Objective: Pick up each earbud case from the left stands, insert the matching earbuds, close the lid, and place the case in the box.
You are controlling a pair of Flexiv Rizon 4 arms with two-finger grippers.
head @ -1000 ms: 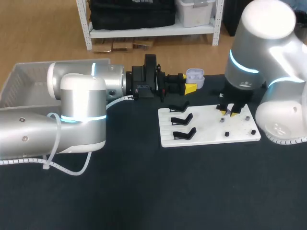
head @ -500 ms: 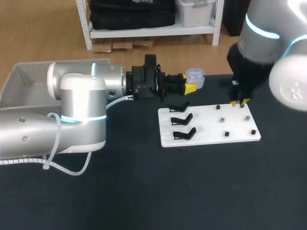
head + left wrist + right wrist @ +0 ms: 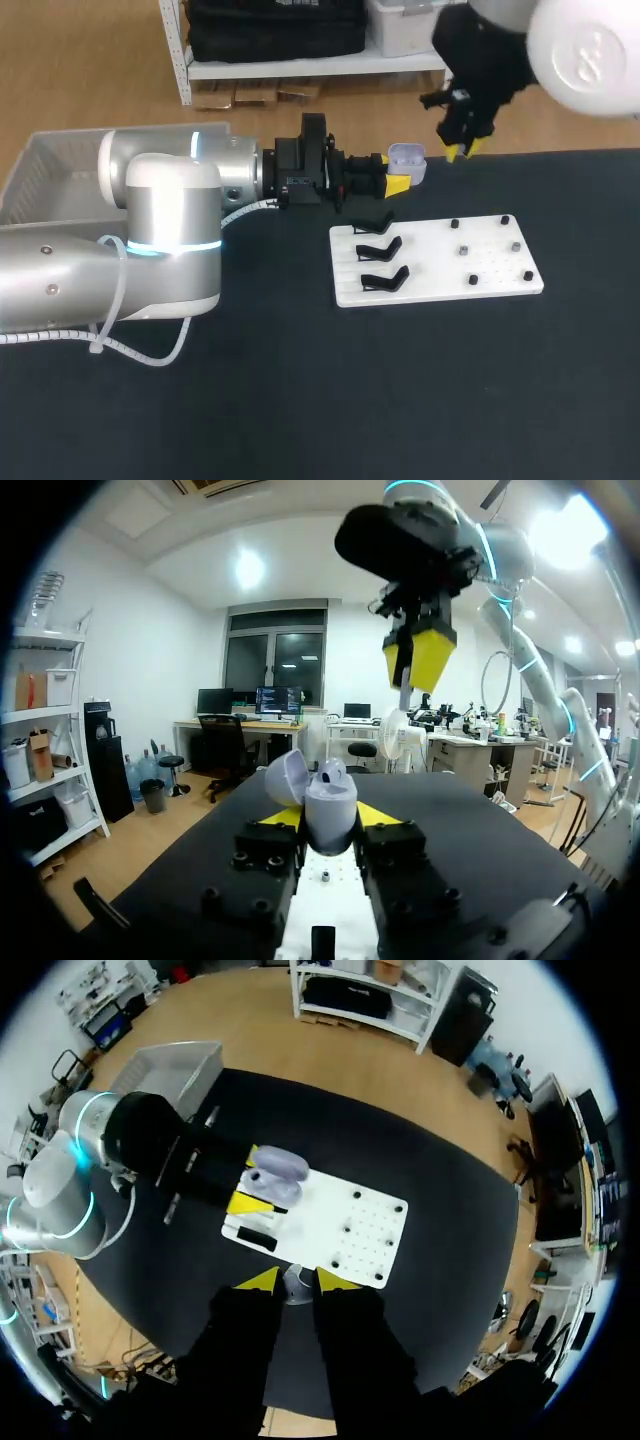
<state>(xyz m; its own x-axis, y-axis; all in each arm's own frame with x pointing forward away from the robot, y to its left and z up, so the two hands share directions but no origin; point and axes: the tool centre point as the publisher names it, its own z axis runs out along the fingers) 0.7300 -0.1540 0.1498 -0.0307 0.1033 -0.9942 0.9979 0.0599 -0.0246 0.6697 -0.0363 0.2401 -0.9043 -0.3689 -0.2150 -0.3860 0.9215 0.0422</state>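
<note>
Earbud case [image 3: 407, 157], pale lavender with its lid swung open, sat in the head view clamped at the tip of the left gripper [image 3: 396, 184], which lay level over the black table [image 3: 300, 400]. The right gripper [image 3: 461, 150] hung just beyond the case and apart from it, tips pointing down. Whether it carried anything could not be told from this camera. Beside the left gripper lay the white board [image 3: 437, 262], with three black stands [image 3: 381, 251] on the end nearer that gripper. The box [image 3: 50, 170] stood well behind it, past the left arm.

In the left wrist view, the left gripper [image 3: 330, 820] grasped the case [image 3: 330, 792] from both sides, a yellow tip at each flank and the lid tipped back. Ahead of it and higher hung the right gripper [image 3: 420, 660], its fingers close together, clear of the case.

In the right wrist view, the right gripper [image 3: 297, 1280] was pinched on a small pale earbud [image 3: 295, 1283] between its yellow tips. Well below it lay the board [image 3: 320, 1210]. Past the board's stand end was the open case [image 3: 275, 1165], held in the left gripper [image 3: 245, 1203], with the box [image 3: 180, 1065] farther off.
</note>
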